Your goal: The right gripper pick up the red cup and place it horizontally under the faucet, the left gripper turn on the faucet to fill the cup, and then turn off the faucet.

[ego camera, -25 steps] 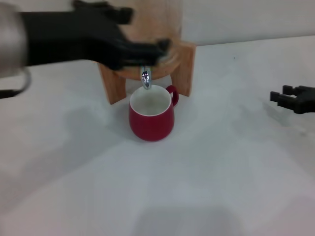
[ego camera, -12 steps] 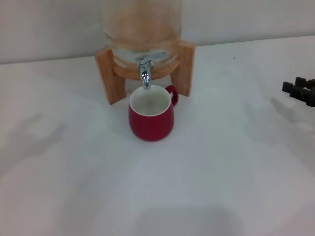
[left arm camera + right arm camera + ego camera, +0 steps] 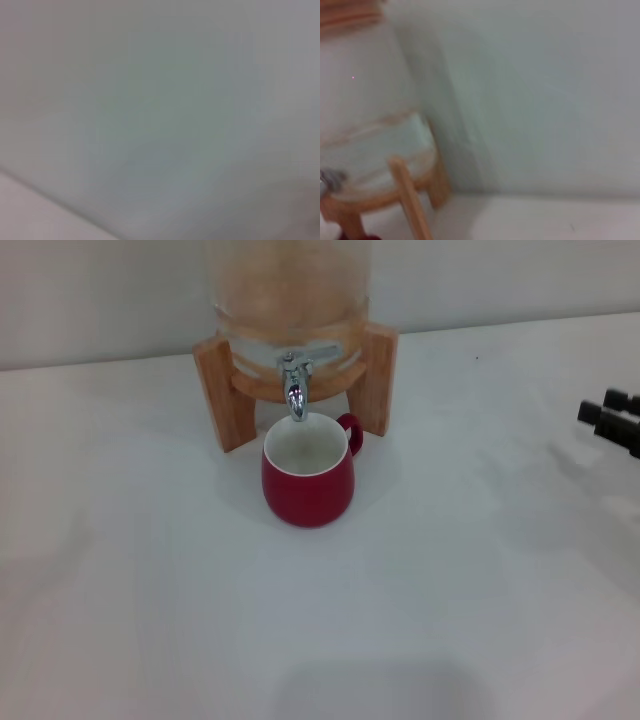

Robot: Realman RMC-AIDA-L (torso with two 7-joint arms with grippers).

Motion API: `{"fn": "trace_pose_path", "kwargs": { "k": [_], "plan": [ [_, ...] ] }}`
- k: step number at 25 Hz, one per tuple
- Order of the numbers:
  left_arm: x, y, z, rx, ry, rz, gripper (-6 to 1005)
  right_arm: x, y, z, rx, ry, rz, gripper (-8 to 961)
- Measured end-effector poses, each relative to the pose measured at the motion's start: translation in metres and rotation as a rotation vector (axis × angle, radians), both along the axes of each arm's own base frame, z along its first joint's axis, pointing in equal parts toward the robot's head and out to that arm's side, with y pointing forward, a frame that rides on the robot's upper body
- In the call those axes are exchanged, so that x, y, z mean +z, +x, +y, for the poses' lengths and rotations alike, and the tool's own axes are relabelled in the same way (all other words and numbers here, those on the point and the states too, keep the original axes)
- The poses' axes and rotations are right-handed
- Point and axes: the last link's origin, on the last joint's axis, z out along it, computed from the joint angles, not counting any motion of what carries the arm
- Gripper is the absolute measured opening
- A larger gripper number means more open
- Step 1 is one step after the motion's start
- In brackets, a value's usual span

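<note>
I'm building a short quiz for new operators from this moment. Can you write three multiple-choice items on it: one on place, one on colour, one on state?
1. Where does the red cup stand?
A. Directly below the faucet
B. At the table's right edge
C. On top of the wooden stand

2. What colour is the cup's inside?
A. Black
B. White
C. Red

3. What is the cup's state?
A. Lying on its side
B. Held in jaws
C. Upright, nothing gripping it

Answers: 1 A, the spout hangs over the cup's far rim in the head view. 2 B, the interior shows white. 3 C, its mouth faces up, and the right gripper is far off at the right edge; the left gripper is out of view.
</note>
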Motion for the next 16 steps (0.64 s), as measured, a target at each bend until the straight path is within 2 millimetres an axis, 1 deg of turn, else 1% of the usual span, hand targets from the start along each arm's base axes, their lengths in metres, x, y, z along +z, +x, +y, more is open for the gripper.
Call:
{"fn": "trace_pose_path", "kwargs": {
  "k": [1, 4, 7, 12, 16],
  "plan": [
    [-0.005, -0.007, -0.001, 0.02, 0.014, -0.012, 876, 0.002, -0.003, -0.003, 0.035, 0.027, 0.004, 482],
    [-0.014, -0.017, 0.001, 0.044, 0.028, -0.027, 876, 0.011, -0.007, -0.013, 0.106, 0.113, 0.037, 482],
    [-0.016, -0.022, 0.001, 0.059, 0.015, -0.023, 876, 0.016, -0.01, -0.019, 0.14, 0.161, 0.061, 482],
    [-0.016, -0.021, 0.001, 0.045, -0.009, -0.021, 876, 0.024, -0.009, -0.032, 0.17, 0.231, 0.085, 482],
    [-0.014, -0.016, 0.0, 0.009, -0.02, -0.023, 876, 0.034, -0.009, -0.035, 0.165, 0.236, 0.134, 482]
  ]
}}
